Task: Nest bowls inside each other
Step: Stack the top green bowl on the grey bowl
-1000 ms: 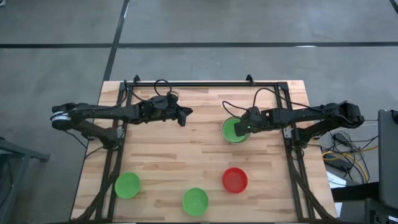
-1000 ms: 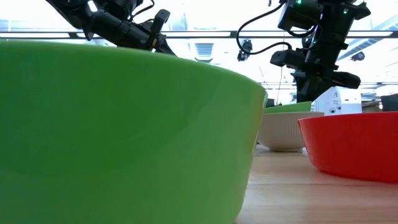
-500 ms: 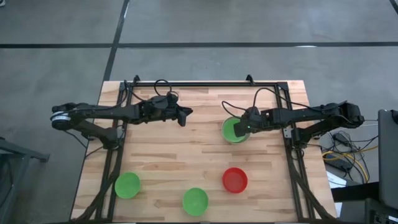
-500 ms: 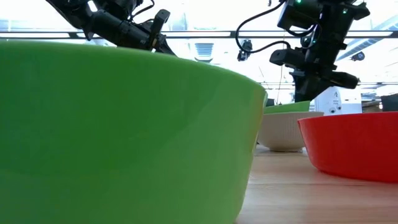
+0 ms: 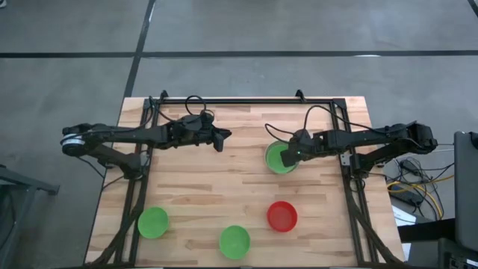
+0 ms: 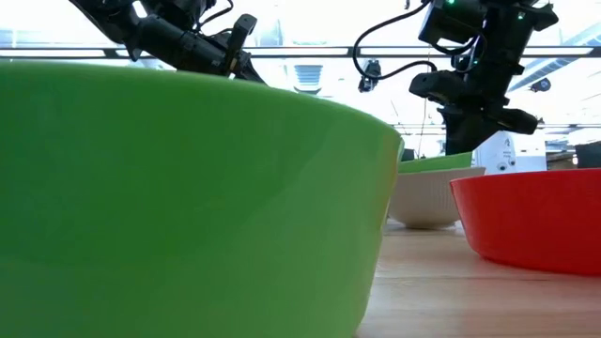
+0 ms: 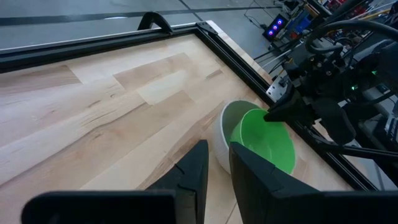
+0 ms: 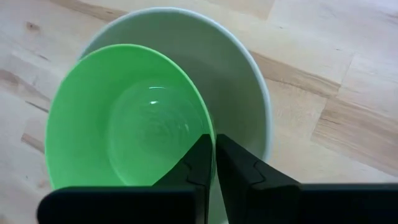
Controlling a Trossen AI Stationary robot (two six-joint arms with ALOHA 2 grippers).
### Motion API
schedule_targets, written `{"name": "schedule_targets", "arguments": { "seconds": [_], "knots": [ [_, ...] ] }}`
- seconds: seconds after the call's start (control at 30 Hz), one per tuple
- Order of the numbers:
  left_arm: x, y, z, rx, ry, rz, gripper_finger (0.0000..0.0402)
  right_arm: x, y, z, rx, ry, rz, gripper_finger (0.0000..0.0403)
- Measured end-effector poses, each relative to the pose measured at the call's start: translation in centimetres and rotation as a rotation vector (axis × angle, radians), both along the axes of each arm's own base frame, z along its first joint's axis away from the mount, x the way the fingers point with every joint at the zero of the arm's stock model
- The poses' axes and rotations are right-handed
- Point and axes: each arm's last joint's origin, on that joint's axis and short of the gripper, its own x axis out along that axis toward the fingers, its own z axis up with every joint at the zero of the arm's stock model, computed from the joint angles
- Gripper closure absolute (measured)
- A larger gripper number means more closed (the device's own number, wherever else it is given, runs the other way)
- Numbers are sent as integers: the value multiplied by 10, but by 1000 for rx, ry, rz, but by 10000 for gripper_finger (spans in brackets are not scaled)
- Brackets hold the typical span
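My right gripper [image 8: 214, 163] pinches the rim of a green bowl [image 8: 124, 118] tilted inside the white bowl [image 8: 236, 68], far right; left gripper [image 5: 222, 140] hovers far-centre, fingers slightly apart; three bowls wait near.

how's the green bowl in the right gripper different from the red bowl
The green bowl sits tilted inside the pale bowl, its rim pinched by the right gripper; the red bowl stands alone and level, untouched, on the table. The green one is toward the far side, the red one toward the near edge. Both look alike in size and shape.
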Motion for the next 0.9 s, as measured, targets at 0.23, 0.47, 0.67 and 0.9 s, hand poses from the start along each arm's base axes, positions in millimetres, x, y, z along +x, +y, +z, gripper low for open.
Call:
{"name": "schedule_targets", "arguments": {
  "seconds": [0.23,0.47,0.67,0.9],
  "knots": [
    [0,0,0,0,0,0,333,0,0,0,-3,2,7,355],
    [0,0,0,1,0,0,333,-1,0,0,-13,9,3,319],
    [0,0,0,1,0,0,333,-1,-1,0,-38,18,6,304],
    [0,0,0,0,1,0,333,-2,-2,1,-71,18,1,298]
  ]
}}
